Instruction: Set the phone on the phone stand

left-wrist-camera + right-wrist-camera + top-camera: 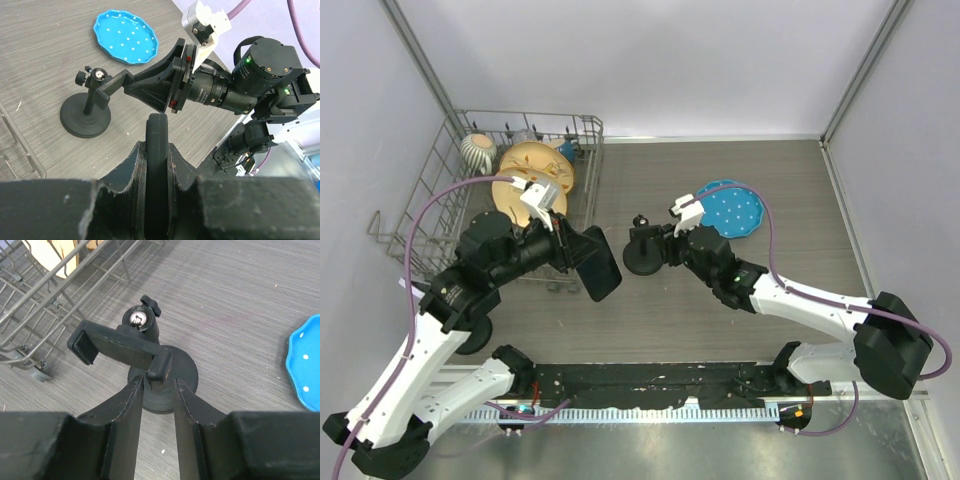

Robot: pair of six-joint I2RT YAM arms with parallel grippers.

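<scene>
Logged: the desk point(720, 170) carries a dish rack point(445, 160) at left and a blue plate point(732, 210) right of centre. Between them the phone stand point(642, 262) stands upright. The phone point(602, 272) is airborne just left of it, clenched edgewise in my left pincer point(156, 147). My right pincer point(158, 385) straddles the stand's clamp tip; I cannot tell whether it grips.

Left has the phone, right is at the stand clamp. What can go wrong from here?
1. The phone is pinched edge-on in the left gripper; it could twist or slip when pushed into the clamp.
2. The right gripper only straddles the end tab of the phone stand; a slip may leave the clamp too narrow, and a hard pull might tip its round base.
3. The left arm hangs close over the dish rack and could snag it.
</scene>
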